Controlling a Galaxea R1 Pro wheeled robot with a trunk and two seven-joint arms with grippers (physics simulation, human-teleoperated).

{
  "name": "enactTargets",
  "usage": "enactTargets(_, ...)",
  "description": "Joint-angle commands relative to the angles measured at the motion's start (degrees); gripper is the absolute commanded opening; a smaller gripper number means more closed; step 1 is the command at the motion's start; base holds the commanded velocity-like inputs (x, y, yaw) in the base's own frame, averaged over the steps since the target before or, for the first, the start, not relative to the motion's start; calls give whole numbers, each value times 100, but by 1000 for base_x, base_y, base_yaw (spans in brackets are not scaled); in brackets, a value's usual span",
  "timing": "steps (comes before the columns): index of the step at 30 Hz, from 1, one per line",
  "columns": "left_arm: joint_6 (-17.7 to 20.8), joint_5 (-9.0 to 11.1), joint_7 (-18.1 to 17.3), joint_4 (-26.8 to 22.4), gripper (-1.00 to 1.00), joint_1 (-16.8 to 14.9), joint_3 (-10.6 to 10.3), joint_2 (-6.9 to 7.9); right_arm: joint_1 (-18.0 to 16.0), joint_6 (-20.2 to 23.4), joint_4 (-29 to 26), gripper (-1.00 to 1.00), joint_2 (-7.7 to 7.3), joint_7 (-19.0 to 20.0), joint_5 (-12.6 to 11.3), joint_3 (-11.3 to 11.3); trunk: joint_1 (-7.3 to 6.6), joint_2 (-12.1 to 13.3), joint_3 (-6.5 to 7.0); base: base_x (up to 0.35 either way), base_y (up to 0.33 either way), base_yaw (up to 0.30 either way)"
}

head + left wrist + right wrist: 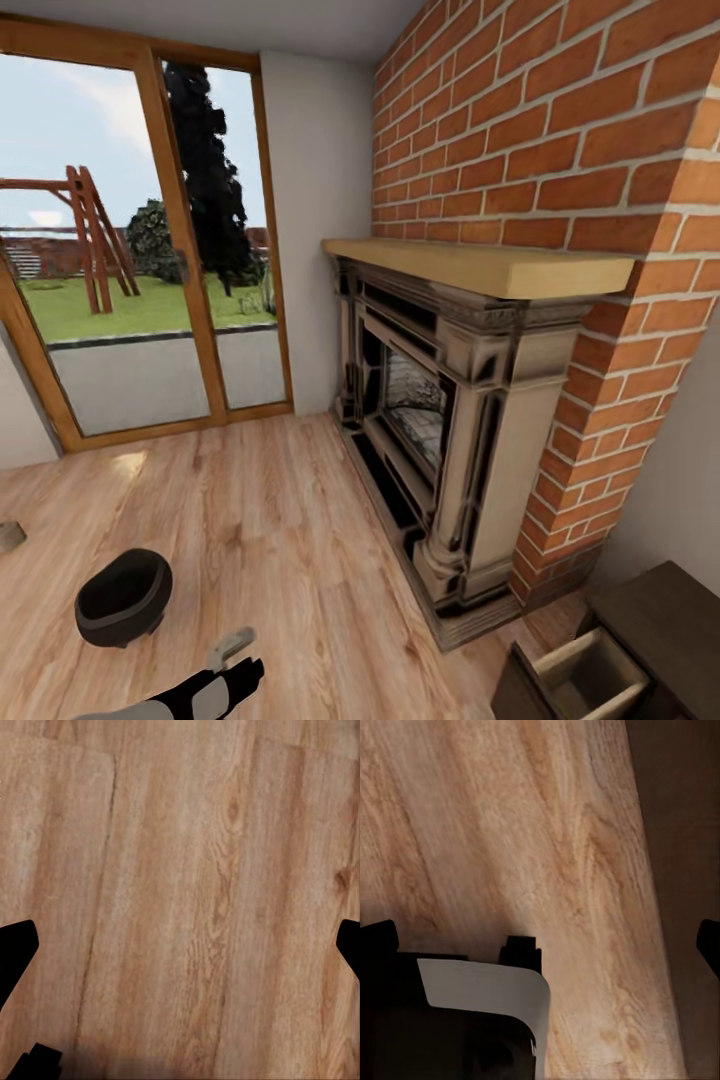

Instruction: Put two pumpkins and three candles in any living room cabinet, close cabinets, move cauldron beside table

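The glossy black rounded cauldron (124,597) sits on the pale wooden plank floor (280,520), well out from the ornate dark-and-cream fireplace (440,420) under its red brick chimney breast (560,130). No coffee table stands near it here, so I judge that step not yet done. At the lower right the low dark brown wooden cabinet (665,620) has one drawer (590,680) pulled open, pale inside and, as far as I can see, bare (its depths are cut off by the picture's edge). So closing is left to do, and no pumpkin appears. A small grey-tan stub (10,535) at the far left edge may be a candle; I cannot tell. The left gripper (184,945) hangs over bare boards, fingers spread wide and holding nothing. The right gripper (544,937) likewise gapes apart, empty, above floor beside a dark panel.
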Motion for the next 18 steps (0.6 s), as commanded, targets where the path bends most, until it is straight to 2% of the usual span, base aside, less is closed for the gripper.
enactTargets(1, 8, 36, 14, 10, 100, -7, -46, -7, -6, 8, 8, 100, -2, 27, -53, 46, 4, -3, -2, 334, 0, 238)
enactTargets(14, 8, 36, 14, 9, 100, -7, -46, -11, -6, 8, 9, 100, -4, 27, -53, 49, 4, -3, 79, 334, 0, 201)
enactTargets(18, 8, 36, 16, 10, 100, -8, -46, -11, -6, 5, 9, 100, -4, 27, -53, 48, 4, -3, 92, 334, 0, 108)
